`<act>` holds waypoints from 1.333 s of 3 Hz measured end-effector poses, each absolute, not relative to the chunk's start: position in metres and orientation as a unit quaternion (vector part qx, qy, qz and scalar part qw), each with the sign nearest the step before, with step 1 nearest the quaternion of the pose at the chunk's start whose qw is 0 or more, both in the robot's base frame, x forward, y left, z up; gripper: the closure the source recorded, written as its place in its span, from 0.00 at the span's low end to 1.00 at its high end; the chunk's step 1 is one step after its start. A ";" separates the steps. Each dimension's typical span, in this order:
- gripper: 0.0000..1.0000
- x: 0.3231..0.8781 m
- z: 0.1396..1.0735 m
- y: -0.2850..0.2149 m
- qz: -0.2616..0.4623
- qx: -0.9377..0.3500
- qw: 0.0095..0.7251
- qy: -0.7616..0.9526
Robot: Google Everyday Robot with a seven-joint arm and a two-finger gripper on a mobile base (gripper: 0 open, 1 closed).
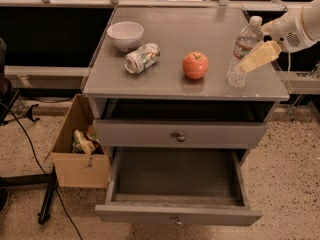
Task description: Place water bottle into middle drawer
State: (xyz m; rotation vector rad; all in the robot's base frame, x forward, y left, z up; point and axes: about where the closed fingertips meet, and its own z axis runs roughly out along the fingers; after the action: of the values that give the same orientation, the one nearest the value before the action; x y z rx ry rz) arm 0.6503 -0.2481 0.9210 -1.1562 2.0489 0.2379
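The water bottle (243,45), clear with a white cap and a red-and-white label, stands upright at the right edge of the cabinet top (200,29). My gripper (251,60) reaches in from the right and sits against the bottle's lower half, its pale yellow part crossing in front of it. The middle drawer (177,184) is pulled out wide open below, and its inside is bare. Its knob (178,220) faces front.
A red apple (195,65), a crushed silver can (142,58) and a white bowl (125,35) share the cabinet top. The upper drawer (180,134) is closed. A cardboard box (80,149) with trash stands on the floor at the left, beside a black cable.
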 end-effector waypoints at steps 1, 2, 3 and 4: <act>0.00 0.657 0.919 -0.243 0.103 -0.453 0.391 0.794; 0.00 0.665 0.916 -0.238 0.106 -0.454 0.400 0.789; 0.00 0.672 0.912 -0.237 0.106 -0.453 0.404 0.788; 0.16 0.672 0.912 -0.237 0.106 -0.453 0.404 0.788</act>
State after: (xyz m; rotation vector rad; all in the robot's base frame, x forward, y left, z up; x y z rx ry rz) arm 0.6715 -0.2370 0.9124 -1.1429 1.9900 0.2671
